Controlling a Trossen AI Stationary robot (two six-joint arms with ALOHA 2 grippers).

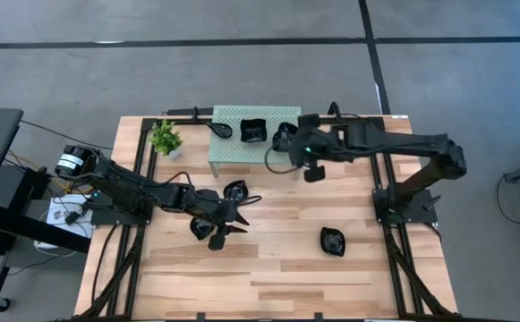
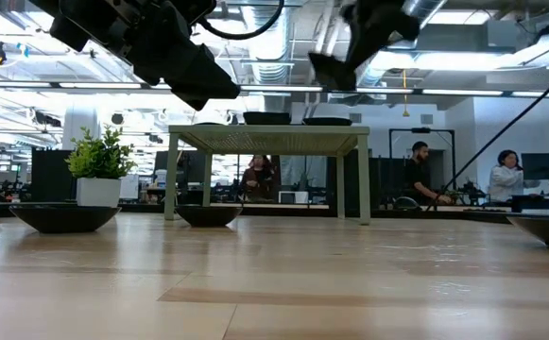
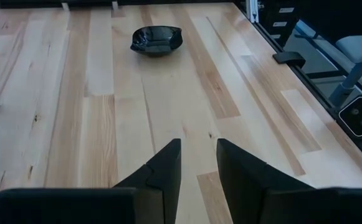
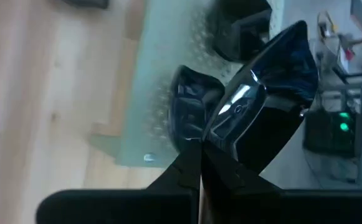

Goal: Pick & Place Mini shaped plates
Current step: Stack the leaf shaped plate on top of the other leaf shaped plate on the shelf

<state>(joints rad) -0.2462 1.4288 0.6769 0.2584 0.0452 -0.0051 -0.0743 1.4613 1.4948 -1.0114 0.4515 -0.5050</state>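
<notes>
Right wrist view shows my right gripper [image 4: 200,154] pinching a black mini plate [image 4: 265,87] by its edge, above the green stand [image 4: 140,93]. Such thin grip may slip. My left gripper [image 3: 198,163] waits spread.

We see a table [image 1: 286,268] of pale wood planks, smooth with a soft satin sheen and visible grain. The plates look like glossy black glazed ware or plastic; the one nearest the table's front right [image 1: 332,241] shows bright highlights, as does the plate [image 4: 274,93] pinched in the right gripper [image 4: 200,149]. On the table's far side stands a matt pale-green shelf [image 1: 233,148] with a perforated or dimpled top. Both grippers' fingers [image 3: 162,171] are matt black, seemingly plastic. The plant [image 1: 166,137] beside the shelf sits in a matt white pot.
</notes>
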